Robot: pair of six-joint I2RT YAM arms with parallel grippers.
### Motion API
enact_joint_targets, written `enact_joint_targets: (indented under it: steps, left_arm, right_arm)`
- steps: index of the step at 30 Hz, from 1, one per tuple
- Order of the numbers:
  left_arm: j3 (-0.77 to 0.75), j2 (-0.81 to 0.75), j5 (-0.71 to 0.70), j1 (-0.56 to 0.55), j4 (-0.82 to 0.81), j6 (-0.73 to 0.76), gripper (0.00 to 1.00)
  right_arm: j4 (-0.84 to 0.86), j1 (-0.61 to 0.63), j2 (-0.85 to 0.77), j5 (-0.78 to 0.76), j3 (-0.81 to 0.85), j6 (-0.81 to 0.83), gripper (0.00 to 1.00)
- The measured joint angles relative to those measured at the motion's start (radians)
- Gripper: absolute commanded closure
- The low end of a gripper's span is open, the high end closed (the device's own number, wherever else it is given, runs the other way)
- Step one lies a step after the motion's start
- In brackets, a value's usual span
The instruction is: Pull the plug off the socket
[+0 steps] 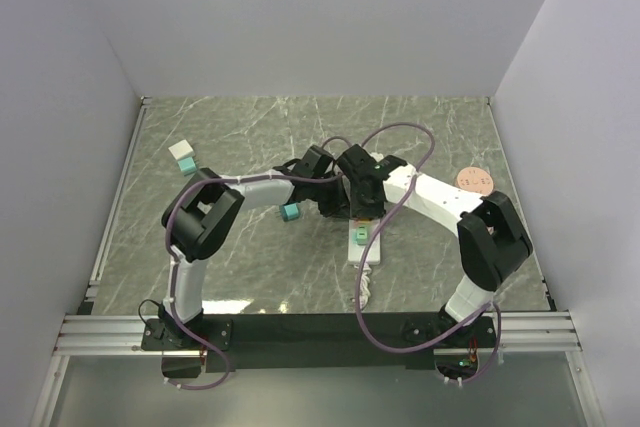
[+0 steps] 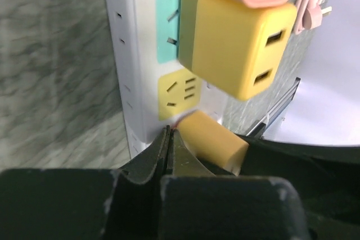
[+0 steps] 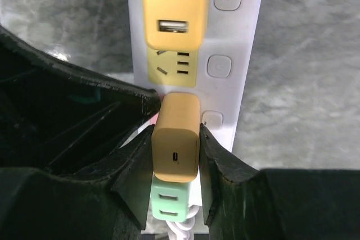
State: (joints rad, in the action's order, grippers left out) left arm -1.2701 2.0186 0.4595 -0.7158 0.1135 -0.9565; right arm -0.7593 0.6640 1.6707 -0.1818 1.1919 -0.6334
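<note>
Right gripper (image 3: 175, 139) clamped across tan charger plug (image 3: 179, 111), set for the pull; left gripper (image 2: 169, 141), closed on nothing, tip against power strip (image 2: 132, 54), likely bracing it.

The left arm (image 1: 250, 190) and right arm (image 1: 432, 197) meet above the socket (image 1: 365, 246).

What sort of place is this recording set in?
Probably a lab robot test cell: bare white walls box in a marble-patterned table, the left arm and right arm are mounted on a metal rail, and the right gripper grips a plug on a power strip.
</note>
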Motion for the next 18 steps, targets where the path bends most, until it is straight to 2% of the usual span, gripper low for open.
enact_joint_targets:
  steps: [4,7,15,18]
  left_arm:
    - [-0.022,0.020,-0.005,-0.012,-0.005,-0.008,1.00]
    - [-0.041,0.035,-0.004,-0.017,-0.012,-0.008,1.00]
    - [-0.047,0.031,-0.021,-0.021,-0.018,-0.008,1.00]
    - [-0.030,-0.011,-0.080,-0.018,0.018,0.003,0.99]
  right_arm:
    - [-0.071,0.000,-0.008,-0.019,0.055,-0.002,1.00]
    - [-0.064,0.001,-0.054,-0.021,0.099,-0.006,1.00]
    - [-0.080,-0.023,-0.168,-0.023,0.106,-0.016,1.00]
    - [-0.080,-0.040,-0.231,0.003,0.103,-0.005,1.00]
